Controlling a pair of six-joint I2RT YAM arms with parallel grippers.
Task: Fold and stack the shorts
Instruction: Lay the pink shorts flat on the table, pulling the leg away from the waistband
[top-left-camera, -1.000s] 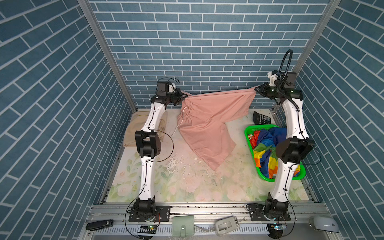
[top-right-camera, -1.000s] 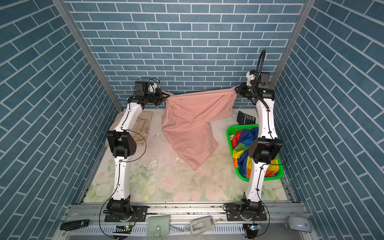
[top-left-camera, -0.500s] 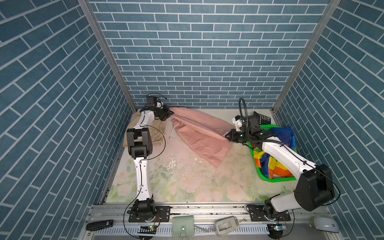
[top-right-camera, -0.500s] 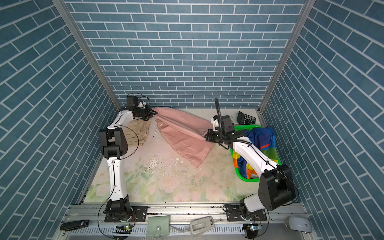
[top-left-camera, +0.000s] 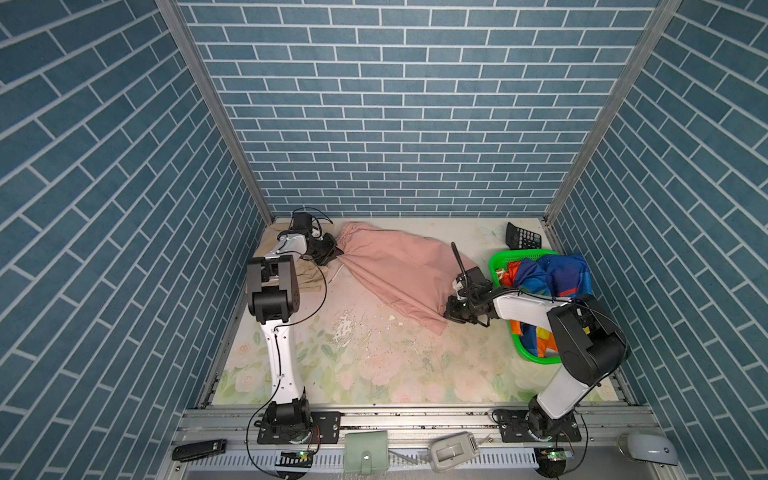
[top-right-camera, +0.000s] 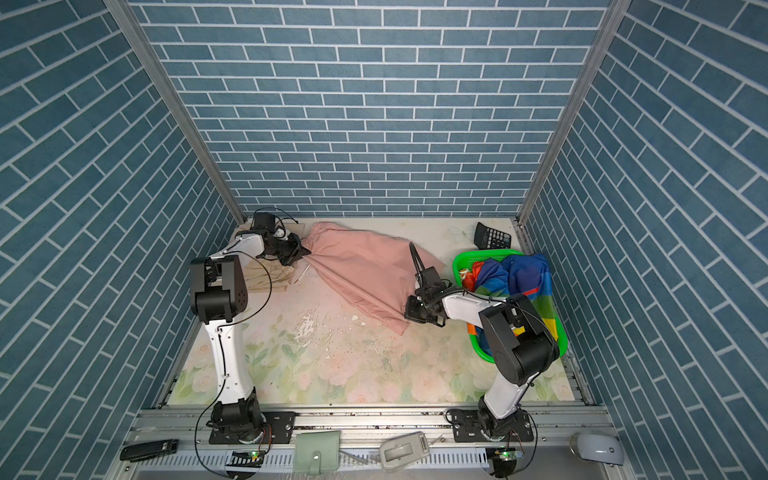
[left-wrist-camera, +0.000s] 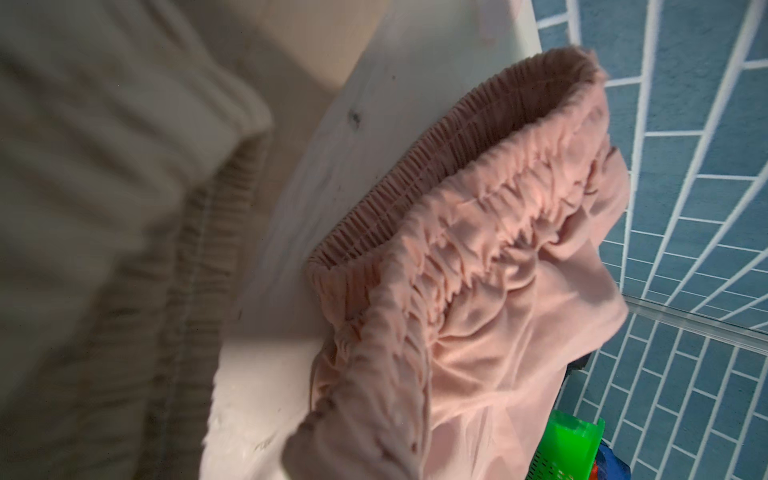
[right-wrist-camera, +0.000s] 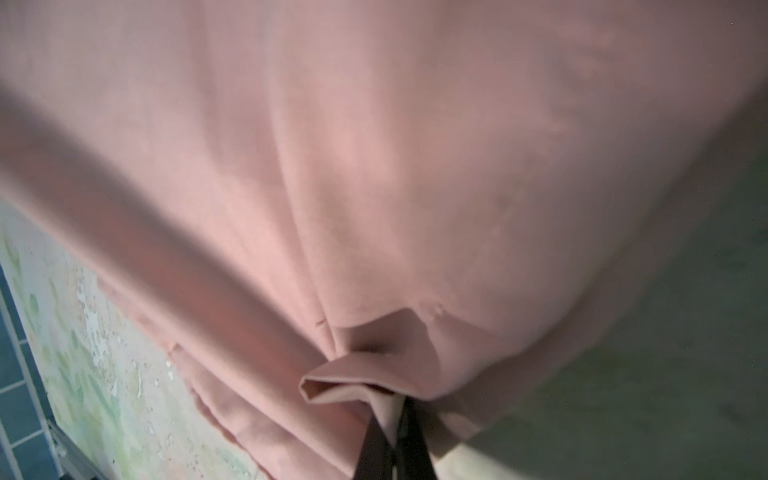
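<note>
The salmon pink shorts (top-left-camera: 399, 270) (top-right-camera: 365, 270) lie stretched on the table between both grippers. At the back left, my left gripper (top-left-camera: 334, 251) (top-right-camera: 305, 251) is shut on their gathered waistband (left-wrist-camera: 415, 199); its fingers are hidden by cloth in the left wrist view. My right gripper (top-left-camera: 446, 309) (top-right-camera: 409, 311) (right-wrist-camera: 392, 436) is shut on a folded pink edge beside the basket. The beige shorts (top-left-camera: 307, 274) (top-right-camera: 270, 272) (left-wrist-camera: 104, 208) lie under the left arm. The rainbow-striped shorts (top-left-camera: 552, 274) (top-right-camera: 515, 278) are bunched in the basket.
A green mesh basket (top-left-camera: 523, 353) (top-right-camera: 482, 349) stands at the right edge under the right arm. A black calculator (top-left-camera: 523, 239) (top-right-camera: 492, 237) leans at the back right corner. Brick-pattern walls close in three sides. The flowered mat has flaking patches (top-left-camera: 345, 328).
Both arms came down from holding the pink shorts spread in the air. The shorts now rest on the table, and the right gripper has pulled its edge forward toward the front.
</note>
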